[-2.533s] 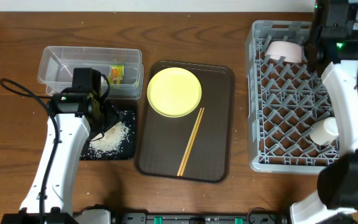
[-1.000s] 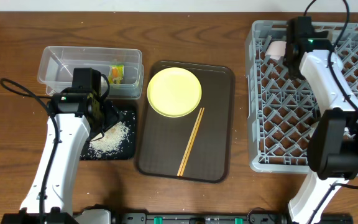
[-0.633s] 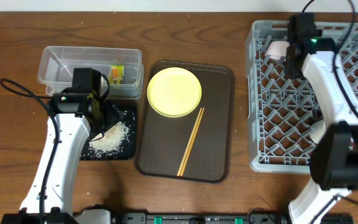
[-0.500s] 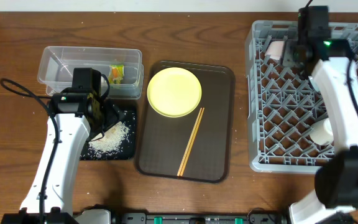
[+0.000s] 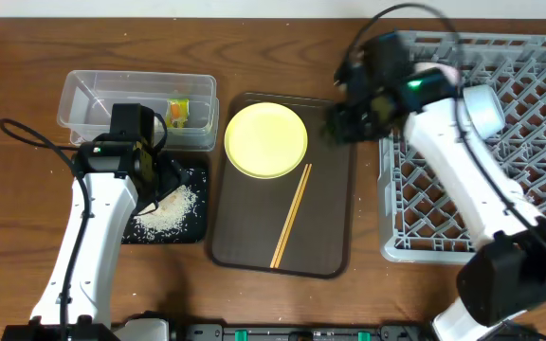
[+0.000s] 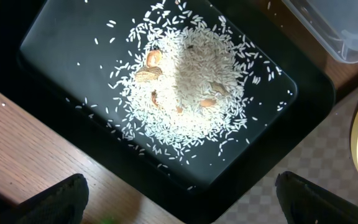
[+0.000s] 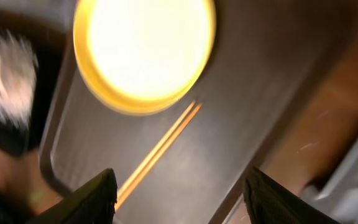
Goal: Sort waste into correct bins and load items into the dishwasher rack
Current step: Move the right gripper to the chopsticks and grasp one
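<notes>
1. The left gripper point(image 6: 179, 202) hangs over the black tray point(image 6: 55, 43), fingers spread wide and holding nothing; rice crumbs point(image 6: 191, 81) lie heaped in the tray.
2. The right gripper point(image 7: 182, 196), fingers wide apart and empty, is above the brown serving tray point(image 5: 325, 227), near the yellow-green plate point(image 5: 265, 140) and the chopsticks point(image 5: 290, 216).
3. The snack wrapper point(image 5: 178, 112) sits in the clear tub point(image 5: 93, 104).

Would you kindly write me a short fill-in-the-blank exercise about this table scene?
The rice lies in the ___ tray. The snack wrapper sits inside the ___ tub. The right gripper hovers over the brown serving tray, jaws ___.
Missing words: black, clear, open.
</notes>
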### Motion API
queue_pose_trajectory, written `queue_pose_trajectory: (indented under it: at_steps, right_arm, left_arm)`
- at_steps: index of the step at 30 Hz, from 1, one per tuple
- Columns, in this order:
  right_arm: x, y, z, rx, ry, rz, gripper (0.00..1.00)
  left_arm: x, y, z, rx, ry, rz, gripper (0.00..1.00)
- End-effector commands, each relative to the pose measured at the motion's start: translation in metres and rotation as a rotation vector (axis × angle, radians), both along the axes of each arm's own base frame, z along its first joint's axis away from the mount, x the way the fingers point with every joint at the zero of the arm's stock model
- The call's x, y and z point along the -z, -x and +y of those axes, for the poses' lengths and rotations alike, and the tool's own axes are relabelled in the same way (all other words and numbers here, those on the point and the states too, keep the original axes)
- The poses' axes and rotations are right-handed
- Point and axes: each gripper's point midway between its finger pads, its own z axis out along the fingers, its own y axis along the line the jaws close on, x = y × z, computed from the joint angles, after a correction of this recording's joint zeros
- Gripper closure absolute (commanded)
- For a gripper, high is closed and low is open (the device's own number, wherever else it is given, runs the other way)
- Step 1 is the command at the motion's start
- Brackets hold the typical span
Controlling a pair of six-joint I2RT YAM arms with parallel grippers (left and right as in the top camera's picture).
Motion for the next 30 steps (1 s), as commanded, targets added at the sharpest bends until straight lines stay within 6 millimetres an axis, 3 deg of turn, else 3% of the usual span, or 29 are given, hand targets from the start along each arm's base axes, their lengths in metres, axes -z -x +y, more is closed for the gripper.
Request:
queue_pose_trajectory:
  at_steps: [1,8,12,19,25,30]
  right_arm:
    - [0.031,0.022,0.003,0.058,0.124,0.083,0.35]
    - [0.080,0.075,0.013,0.161,0.224,0.227,0.34]
    - [0.097,0.091,0.031,0.107,0.194,0.237,0.34]
    - [0.120,0.109,0.054,0.154,0.198,0.198,0.35]
    - [0.136,0.117,0.045,0.237,0.275,0.154,0.36]
    - [0.139,0.111,0.038,0.281,0.299,0.115,0.37]
  left_arm:
    - [-0.002,-0.002,0.006,-0.006,-0.024,0.000,0.01]
    - [-0.002,0.001,0.005,-0.006,-0.024,0.009,0.01]
    - [-0.001,0.006,0.005,-0.006,-0.023,0.030,0.01]
    - [-0.001,0.011,0.005,-0.006,-0.023,0.052,0.01]
    - [0.000,0.013,0.005,-0.006,-0.023,0.059,0.01]
    - [0.000,0.013,0.005,-0.006,-0.023,0.060,0.01]
